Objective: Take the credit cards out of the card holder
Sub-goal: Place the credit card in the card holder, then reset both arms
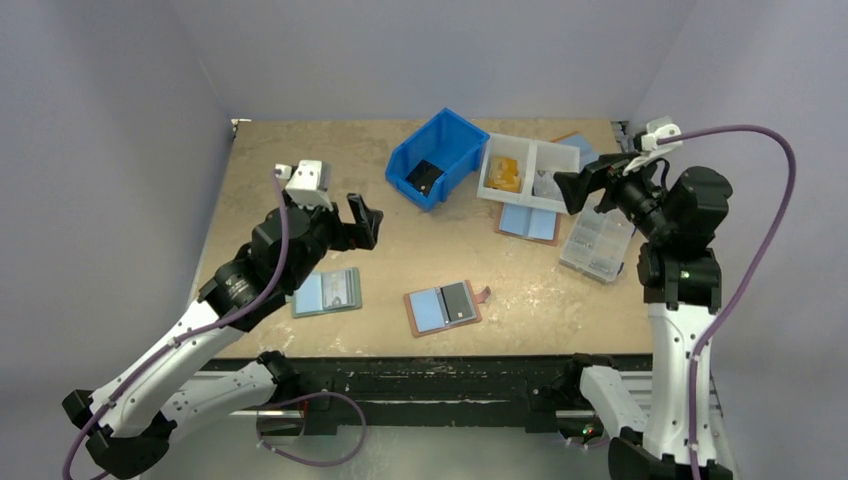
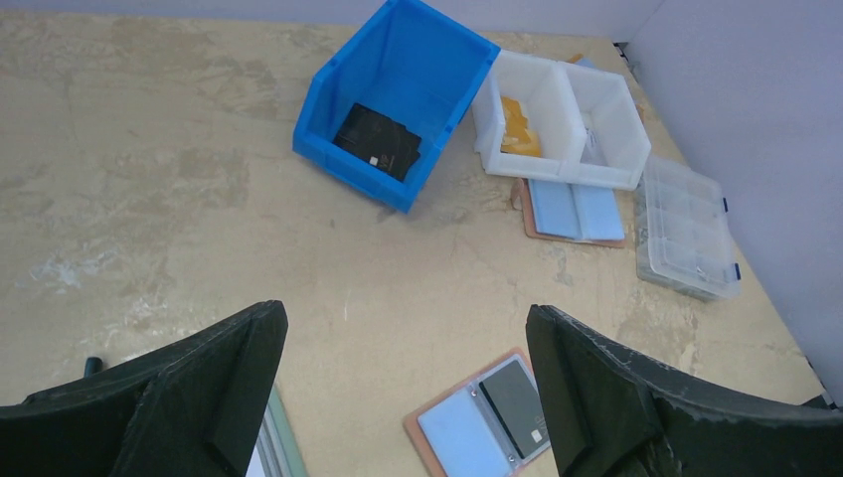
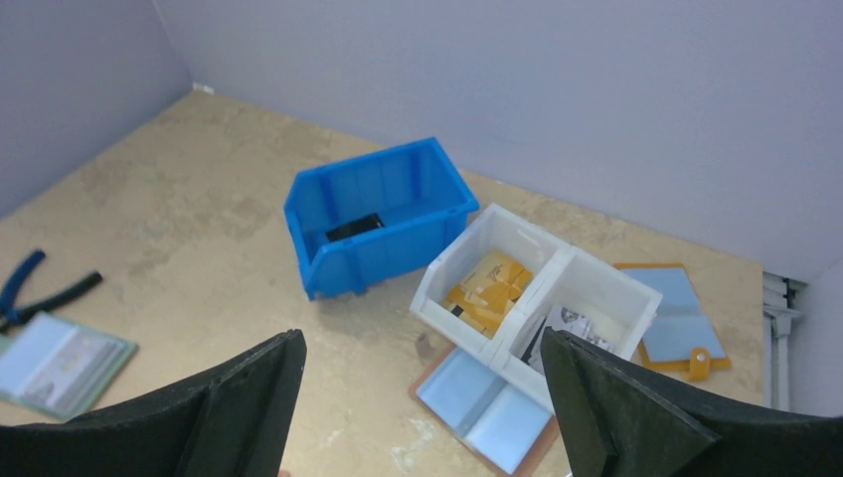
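The card holder (image 1: 443, 307) lies open and flat near the table's front edge, salmon-brown with a light-blue left page. A dark grey card (image 1: 457, 302) sits in its right page, and the snap tab (image 1: 485, 294) sticks out to the right. In the left wrist view the card holder (image 2: 484, 420) shows low between the fingers, its dark card (image 2: 515, 405) partly hidden by the right finger. My left gripper (image 1: 365, 222) (image 2: 405, 328) is open and empty, raised above the table to the holder's left and behind it. My right gripper (image 1: 578, 188) (image 3: 422, 348) is open and empty, high over the white bin.
A green card folder (image 1: 327, 292) lies at front left. A blue bin (image 1: 462, 140) holds a black item. A white two-part bin (image 1: 528, 160) has a blue-lined folder (image 1: 528, 222) in front of it, a clear organiser box (image 1: 597, 243) to the right. Blue-handled pliers (image 3: 40, 288) lie at the left.
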Robot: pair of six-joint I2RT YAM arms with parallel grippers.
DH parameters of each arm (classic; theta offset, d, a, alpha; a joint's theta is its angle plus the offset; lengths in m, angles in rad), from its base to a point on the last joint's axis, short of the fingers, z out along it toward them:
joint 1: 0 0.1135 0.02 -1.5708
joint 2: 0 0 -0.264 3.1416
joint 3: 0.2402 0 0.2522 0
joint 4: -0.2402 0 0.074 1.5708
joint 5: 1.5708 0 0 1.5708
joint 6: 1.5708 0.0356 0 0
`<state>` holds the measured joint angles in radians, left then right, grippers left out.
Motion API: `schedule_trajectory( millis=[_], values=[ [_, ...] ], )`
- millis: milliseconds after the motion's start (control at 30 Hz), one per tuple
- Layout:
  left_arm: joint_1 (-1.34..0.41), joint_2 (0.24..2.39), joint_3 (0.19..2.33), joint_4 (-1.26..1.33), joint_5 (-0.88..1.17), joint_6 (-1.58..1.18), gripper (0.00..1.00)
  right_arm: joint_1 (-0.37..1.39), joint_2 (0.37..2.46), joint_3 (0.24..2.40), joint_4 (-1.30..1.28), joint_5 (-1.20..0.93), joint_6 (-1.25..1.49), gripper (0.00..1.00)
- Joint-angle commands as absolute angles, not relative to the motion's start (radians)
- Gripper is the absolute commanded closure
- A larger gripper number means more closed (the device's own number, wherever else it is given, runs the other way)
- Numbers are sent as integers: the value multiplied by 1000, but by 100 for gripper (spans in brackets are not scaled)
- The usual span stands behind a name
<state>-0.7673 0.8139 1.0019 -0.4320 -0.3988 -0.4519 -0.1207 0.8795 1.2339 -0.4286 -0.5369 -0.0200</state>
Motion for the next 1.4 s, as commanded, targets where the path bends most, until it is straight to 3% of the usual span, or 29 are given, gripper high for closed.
schedule_trajectory(
  millis=[0, 367, 1367],
  values=[
    [-760, 861, 1148, -466, -388, -385, 1, -124, 814, 1327, -450, -483, 40, 1],
    [-760, 775, 1169, -507, -327, -443, 1, -124, 717, 1350, -492, -343, 139, 1],
    [-761, 653, 1114, -558, -285, -486, 1, -141, 640, 1310, -522, -394, 120, 1]
  ],
)
